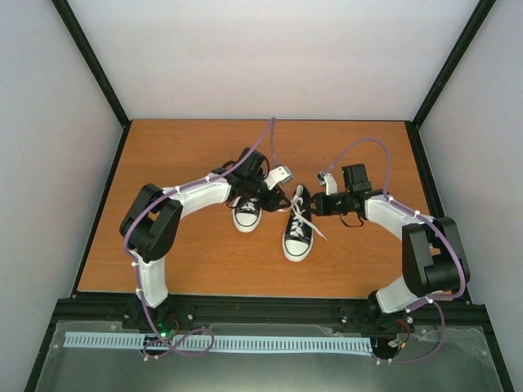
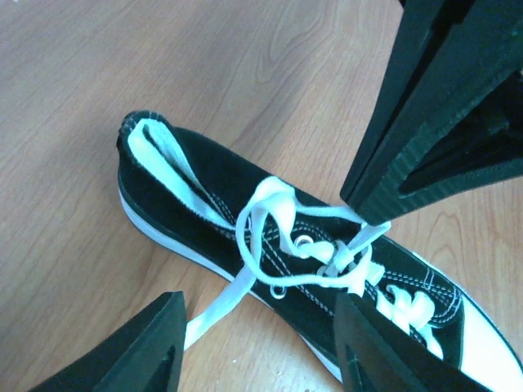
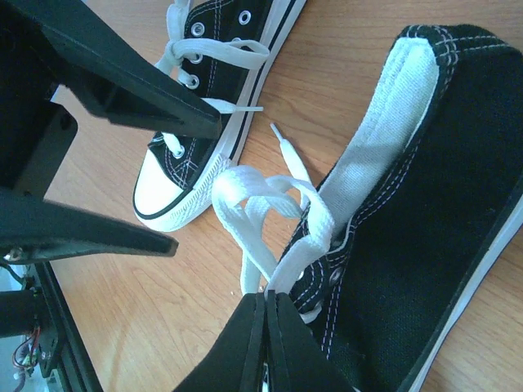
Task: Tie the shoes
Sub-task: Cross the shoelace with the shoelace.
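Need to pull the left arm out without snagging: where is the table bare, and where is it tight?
Bare table runs along the far edge behind the shoes, and along the near edge between their toes and the front rail. Crowded: the centre, where the open left gripper and the right gripper, shut on a lace, meet over the shoes.

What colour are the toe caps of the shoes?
White. The right wrist view shows one toe cap best.
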You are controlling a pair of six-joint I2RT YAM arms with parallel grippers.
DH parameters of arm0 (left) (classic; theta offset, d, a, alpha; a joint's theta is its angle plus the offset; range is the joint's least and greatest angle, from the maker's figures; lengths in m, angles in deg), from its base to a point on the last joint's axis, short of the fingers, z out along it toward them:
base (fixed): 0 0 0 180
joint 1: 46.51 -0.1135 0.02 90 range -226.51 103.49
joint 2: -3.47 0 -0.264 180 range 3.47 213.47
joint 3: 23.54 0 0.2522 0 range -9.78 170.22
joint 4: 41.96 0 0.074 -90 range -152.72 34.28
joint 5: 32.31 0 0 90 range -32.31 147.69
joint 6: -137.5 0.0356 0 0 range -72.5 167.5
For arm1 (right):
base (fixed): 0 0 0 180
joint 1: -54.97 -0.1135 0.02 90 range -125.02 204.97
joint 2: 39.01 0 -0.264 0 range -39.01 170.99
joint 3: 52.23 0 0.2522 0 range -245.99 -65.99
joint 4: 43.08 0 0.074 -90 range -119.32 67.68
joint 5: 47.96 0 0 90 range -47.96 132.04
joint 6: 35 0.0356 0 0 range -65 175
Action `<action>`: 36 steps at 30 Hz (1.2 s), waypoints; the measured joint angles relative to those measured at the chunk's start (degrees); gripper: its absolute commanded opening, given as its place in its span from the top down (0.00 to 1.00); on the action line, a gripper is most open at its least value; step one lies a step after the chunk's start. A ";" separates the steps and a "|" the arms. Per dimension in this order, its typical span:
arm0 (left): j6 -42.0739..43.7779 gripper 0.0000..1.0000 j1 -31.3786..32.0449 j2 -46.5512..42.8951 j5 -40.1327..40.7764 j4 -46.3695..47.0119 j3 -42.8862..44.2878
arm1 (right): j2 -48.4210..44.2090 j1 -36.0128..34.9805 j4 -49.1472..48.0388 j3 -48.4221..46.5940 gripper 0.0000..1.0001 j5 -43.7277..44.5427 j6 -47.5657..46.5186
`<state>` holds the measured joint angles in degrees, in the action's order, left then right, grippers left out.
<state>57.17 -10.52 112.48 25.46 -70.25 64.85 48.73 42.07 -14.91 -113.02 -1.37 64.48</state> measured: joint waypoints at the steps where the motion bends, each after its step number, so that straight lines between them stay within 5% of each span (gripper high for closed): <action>1: 1.40 0.33 -0.13 -0.02 -0.17 -0.59 0.02 | -0.09 0.00 -0.07 0.00 0.97 -0.09 0.02; 5: 11.89 0.02 -0.31 -0.11 -2.62 -6.23 1.81 | -0.13 0.00 -0.57 0.24 0.97 -0.17 0.42; 8: 22.67 0.00 -0.31 -0.11 -4.74 -10.36 4.28 | -0.17 0.00 -0.76 0.46 0.97 -0.20 0.52; 14: 40.24 0.00 -0.31 1.44 -6.67 -12.94 6.73 | -0.50 0.00 -1.14 0.98 0.97 -0.20 0.63; 19: 45.77 0.03 -0.11 5.14 -7.30 -12.28 8.46 | -1.53 0.00 -1.97 2.23 0.97 -0.39 1.09; 27: 47.98 0.10 1.22 6.78 -4.28 -5.18 7.50 | -1.57 0.00 -3.34 2.64 0.97 -1.01 1.53; 36: 46.99 0.29 2.54 7.41 -4.22 -1.68 6.73 | -1.57 0.00 -3.54 2.73 0.97 -1.38 1.51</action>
<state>104.17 -7.99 119.89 21.24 -71.93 71.58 47.16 42.07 -18.45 -110.28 -2.75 65.99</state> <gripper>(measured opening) 0.757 0.029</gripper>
